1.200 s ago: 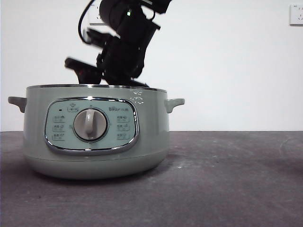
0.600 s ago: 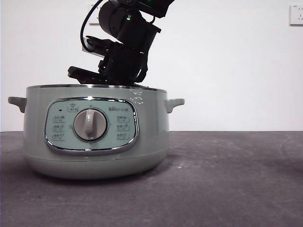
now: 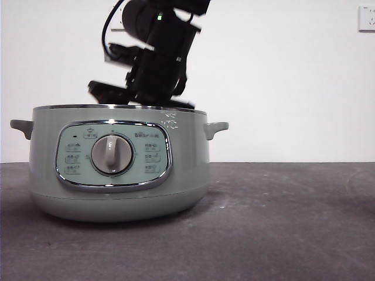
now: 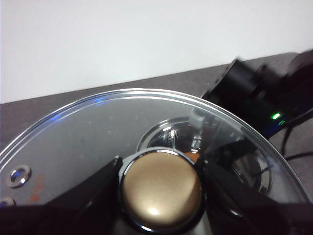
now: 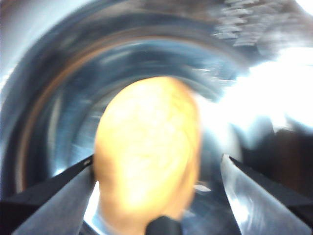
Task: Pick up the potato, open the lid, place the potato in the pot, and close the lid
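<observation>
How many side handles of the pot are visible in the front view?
2: one handle on the pot's left side, the other handle on its right side.

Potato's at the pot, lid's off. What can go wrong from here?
1. The right gripper sits inside the pot, one finger seemingly against the potato. Pulling out may drag it or clip the rim.
2. The left gripper holds the lid near the right arm. Lowering early risks collision.

front camera sits low, level, close to the pot (image 3: 117,164); right wrist camera looks down (into it), left one nearly sideways (at the lid).
</observation>
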### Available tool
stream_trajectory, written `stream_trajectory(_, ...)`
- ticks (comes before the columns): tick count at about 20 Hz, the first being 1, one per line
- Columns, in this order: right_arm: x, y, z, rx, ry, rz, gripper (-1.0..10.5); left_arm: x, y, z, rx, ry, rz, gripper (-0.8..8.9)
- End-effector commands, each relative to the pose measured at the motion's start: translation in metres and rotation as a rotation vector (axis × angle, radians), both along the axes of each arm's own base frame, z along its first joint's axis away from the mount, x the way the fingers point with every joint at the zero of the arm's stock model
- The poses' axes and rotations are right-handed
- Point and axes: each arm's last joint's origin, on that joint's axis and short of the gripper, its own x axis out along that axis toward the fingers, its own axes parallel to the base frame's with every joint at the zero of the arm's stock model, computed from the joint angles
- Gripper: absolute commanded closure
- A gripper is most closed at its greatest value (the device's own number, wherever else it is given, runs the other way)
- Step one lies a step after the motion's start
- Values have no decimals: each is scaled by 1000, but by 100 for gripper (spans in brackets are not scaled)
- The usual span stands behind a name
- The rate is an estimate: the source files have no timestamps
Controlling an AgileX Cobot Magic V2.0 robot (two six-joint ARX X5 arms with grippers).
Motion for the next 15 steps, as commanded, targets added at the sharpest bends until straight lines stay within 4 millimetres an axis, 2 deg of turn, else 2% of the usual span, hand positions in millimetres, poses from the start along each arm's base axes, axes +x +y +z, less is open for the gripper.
stream_trajectory(1,-13,-19,47,18,-77,-40,533,13,-7,7,-16,-52,0,822)
stream_trajectory(4,-42,-59,112,64,-122,-63,537,47,-26,5,-3,-28,-1,822)
stream_trajectory(7,-75,-96,164,127,-187,-75,537,86,-48,-6,20,16,-8,822)
stream_trajectory(11,-115,-133,207,205,-264,-77,537,128,-71,-25,32,52,-27,822)
stream_trajectory(15,-147,-162,232,263,-322,-79,538,159,-91,-45,16,86,-82,822)
